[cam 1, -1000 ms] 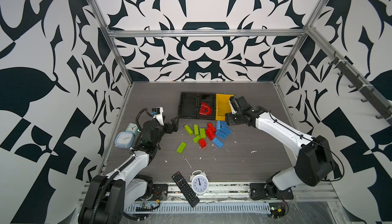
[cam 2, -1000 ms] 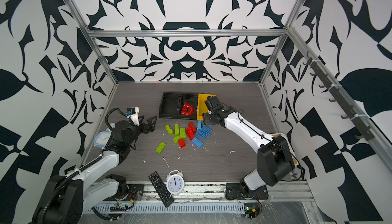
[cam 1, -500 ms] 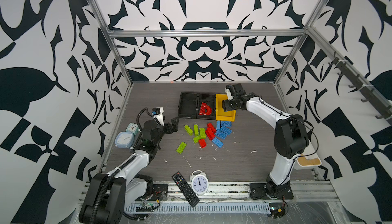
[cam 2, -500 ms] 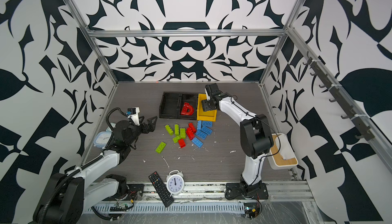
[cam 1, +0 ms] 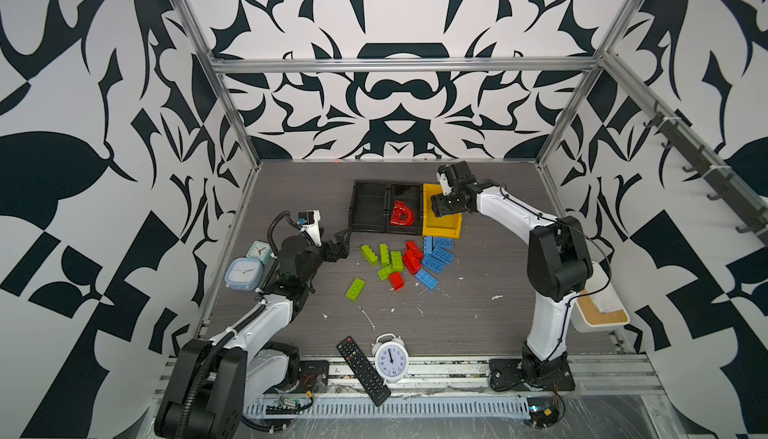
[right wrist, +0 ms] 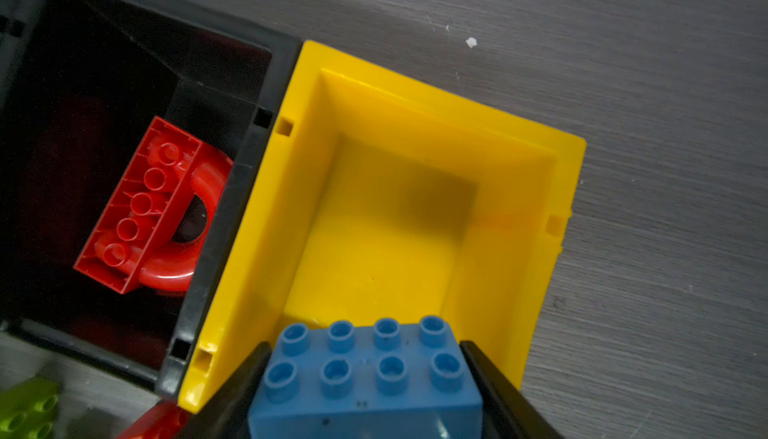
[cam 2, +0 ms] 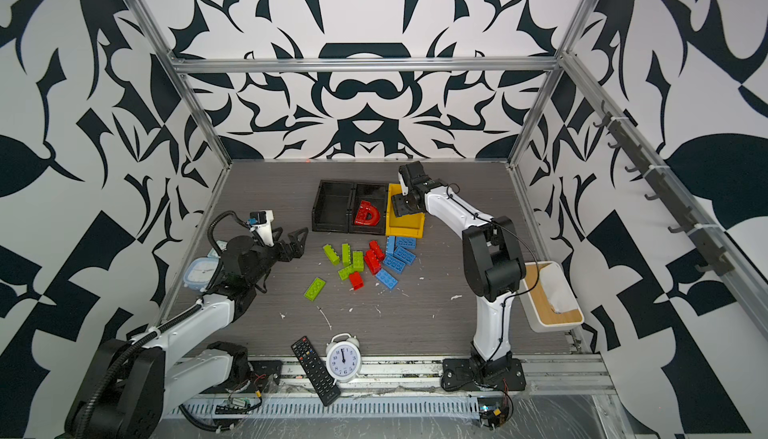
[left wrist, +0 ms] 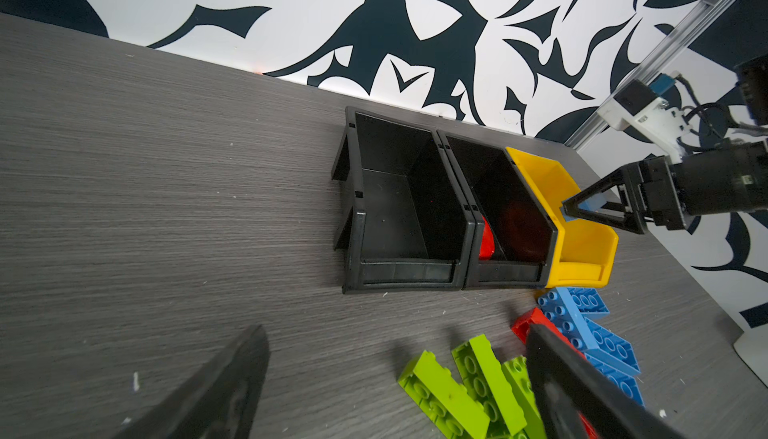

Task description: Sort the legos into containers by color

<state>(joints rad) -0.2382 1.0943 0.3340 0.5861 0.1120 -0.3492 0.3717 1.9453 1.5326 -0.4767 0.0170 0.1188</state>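
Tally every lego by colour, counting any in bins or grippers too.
Lime green legos: 5
Red legos: 4, including the red arch in a black bin
Blue legos: 6, including the blue lego in the right gripper
Total: 15

Table [cam 2: 436, 320], far middle, one row: left black bin [cam 2: 332, 207]; right black bin [cam 2: 376, 195] holding red arch [cam 2: 368, 214]; yellow bin [cam 2: 410, 229], right gripper [cam 2: 401, 208] above.
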